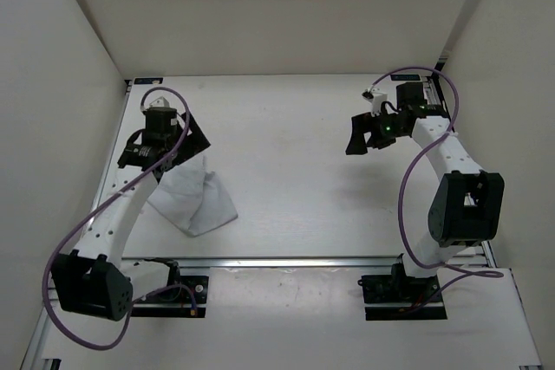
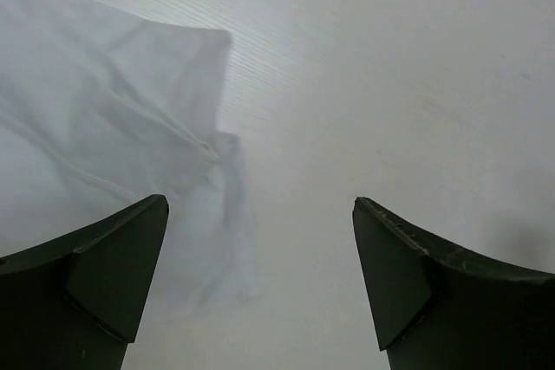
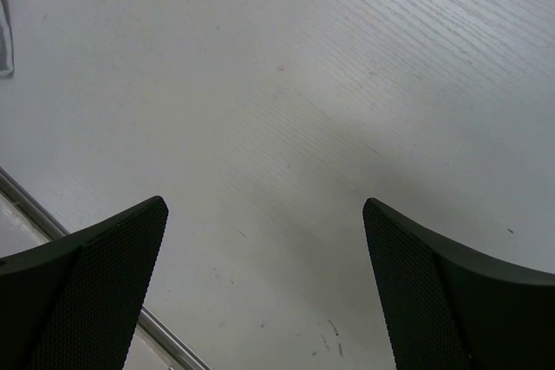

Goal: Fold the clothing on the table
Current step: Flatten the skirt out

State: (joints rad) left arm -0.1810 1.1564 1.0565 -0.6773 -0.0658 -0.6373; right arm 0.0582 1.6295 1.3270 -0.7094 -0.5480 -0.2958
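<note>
Both sets of fingers (image 2: 113, 275) were spread wide, pinching nothing. Nearest, the clothing (image 1: 198, 201) lay bunched on the tabletop (image 1: 286, 179), toward 8 o'clock from its centre, seemingly only partly folded. The left gripper (image 1: 192, 138) hung just beyond it; in its wrist view the cloth lay at 10 o'clock, passing under one finger. Farther off at 2 o'clock, the right gripper (image 1: 357, 143) hovered well apart. The step looked between grasps; next, a free edge needed catching.

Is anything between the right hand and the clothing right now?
Nothing visible. Only bare table lies between the right hand and the clothing, which lies crumpled at the table's left side.
</note>
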